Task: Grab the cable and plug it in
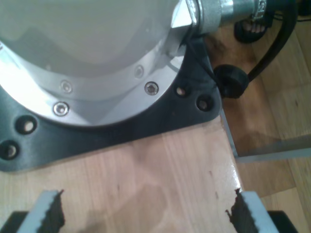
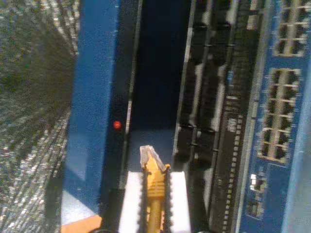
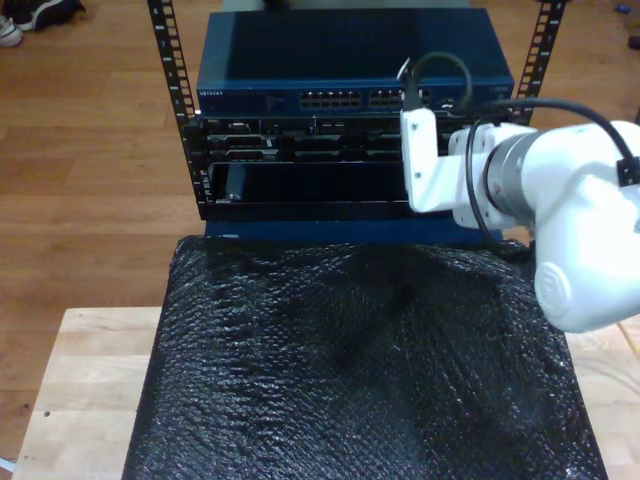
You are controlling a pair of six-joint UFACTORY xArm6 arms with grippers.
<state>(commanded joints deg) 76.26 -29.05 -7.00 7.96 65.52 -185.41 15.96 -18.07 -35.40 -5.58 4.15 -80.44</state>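
So, in the exterior view, going left to right: black bubble-textured mat (image 3: 340,370) over the wooden table (image 3: 85,390), rack (image 3: 345,140) at upper centre holding the blue switch (image 3: 350,70), then the white arm (image 3: 560,210) reaching in from the exterior view's right toward the rack face. My second gripper (image 2: 154,187) is clenched on the cable (image 2: 154,194), pads pinching the yellow boot so the clear plug (image 2: 147,154) sticks out free ahead, probably to leave the tip exposed for insertion. The second wrist view gives plug-to-port alignment: port rows (image 2: 281,116) sit off to one side, plug near but apart. My first gripper (image 1: 143,213) hangs spread, nothing between its pads, over bare wood by an arm base (image 1: 107,77), parked out of the way, I'd guess.
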